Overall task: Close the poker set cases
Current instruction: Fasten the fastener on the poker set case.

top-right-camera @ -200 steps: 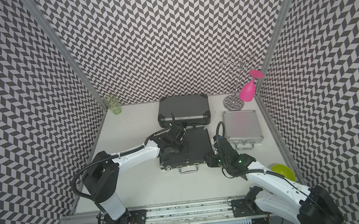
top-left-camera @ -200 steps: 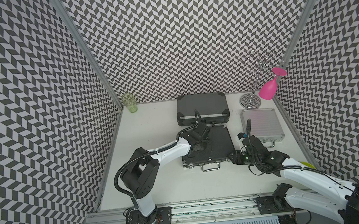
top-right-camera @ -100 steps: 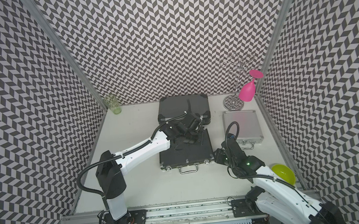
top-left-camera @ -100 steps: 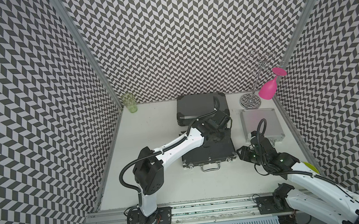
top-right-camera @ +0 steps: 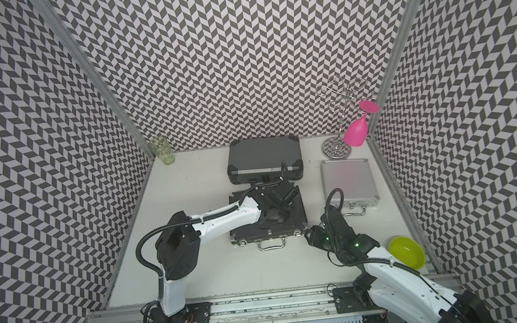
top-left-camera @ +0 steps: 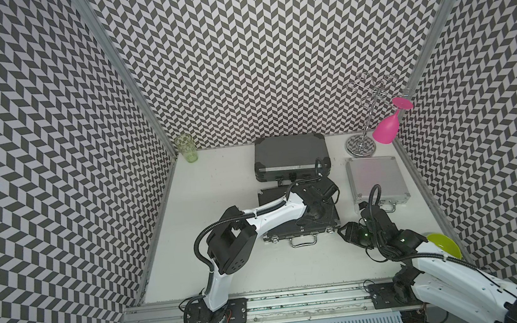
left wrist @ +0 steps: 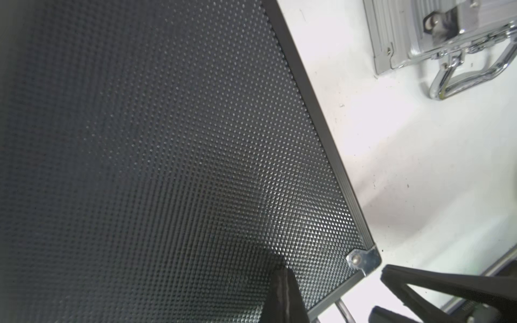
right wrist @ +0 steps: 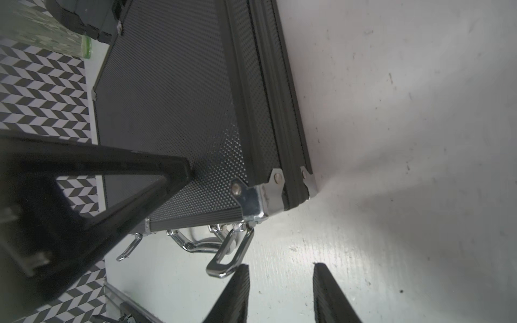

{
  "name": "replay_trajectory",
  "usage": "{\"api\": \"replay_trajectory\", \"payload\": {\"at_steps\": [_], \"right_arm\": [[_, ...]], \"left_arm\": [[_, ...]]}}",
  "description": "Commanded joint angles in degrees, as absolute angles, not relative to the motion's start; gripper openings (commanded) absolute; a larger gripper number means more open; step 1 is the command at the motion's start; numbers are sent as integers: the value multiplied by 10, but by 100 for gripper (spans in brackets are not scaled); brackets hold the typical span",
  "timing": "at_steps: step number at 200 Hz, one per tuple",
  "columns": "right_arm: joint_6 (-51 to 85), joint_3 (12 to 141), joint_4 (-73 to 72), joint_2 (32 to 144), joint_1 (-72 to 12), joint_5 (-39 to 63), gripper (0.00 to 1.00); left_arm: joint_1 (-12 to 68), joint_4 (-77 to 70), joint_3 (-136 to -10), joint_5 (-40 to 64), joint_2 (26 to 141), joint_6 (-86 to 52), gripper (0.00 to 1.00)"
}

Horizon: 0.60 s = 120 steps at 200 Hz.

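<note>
The flat textured black case (top-left-camera: 269,195) (top-right-camera: 238,200) lies mid-table with its lid down. My left gripper (top-left-camera: 314,220) (left wrist: 279,275) is shut, its tip resting on the dotted lid (left wrist: 167,139) near the front right corner. My right gripper (top-left-camera: 343,230) (right wrist: 279,268) moves part open and empty just above the table just off that corner (right wrist: 251,201), beside a chrome latch loop (right wrist: 229,251) sticking out of the front edge. The ribbed dark grey case (top-left-camera: 289,152) (top-right-camera: 263,155) lies closed behind. The silver case (top-left-camera: 375,176) (top-right-camera: 347,182) lies closed to the right.
A green tumbler (top-left-camera: 185,148) stands in the back left corner. A chrome glass rack (top-left-camera: 361,146) with a hanging pink wine glass (top-left-camera: 386,129) stands at the back right. A lime green bowl (top-left-camera: 444,244) sits near the front right, beside my right arm.
My left arm swung from the lid's left side towards the back, then stretched across; its gripper now rests near the front right corner. My right gripper stayed by that corner.
</note>
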State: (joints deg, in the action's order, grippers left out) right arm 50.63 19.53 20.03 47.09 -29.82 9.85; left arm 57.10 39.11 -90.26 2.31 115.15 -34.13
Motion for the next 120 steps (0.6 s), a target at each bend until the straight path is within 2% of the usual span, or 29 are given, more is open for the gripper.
{"api": "replay_trajectory", "payload": {"at_steps": [1,49,76,120], "right_arm": [[538,204,132,471,-297,115,41],[544,232,110,499,-299,114,42],[552,216,86,530,-312,116,39],[578,167,67,519,-334,100,33]], "left_arm": [[569,414,-854,24,1178,-347,3],[565,407,-825,32,1168,-345,2],[559,404,-824,36,1160,-345,2],[548,404,-826,35,1155,-343,2]]}}
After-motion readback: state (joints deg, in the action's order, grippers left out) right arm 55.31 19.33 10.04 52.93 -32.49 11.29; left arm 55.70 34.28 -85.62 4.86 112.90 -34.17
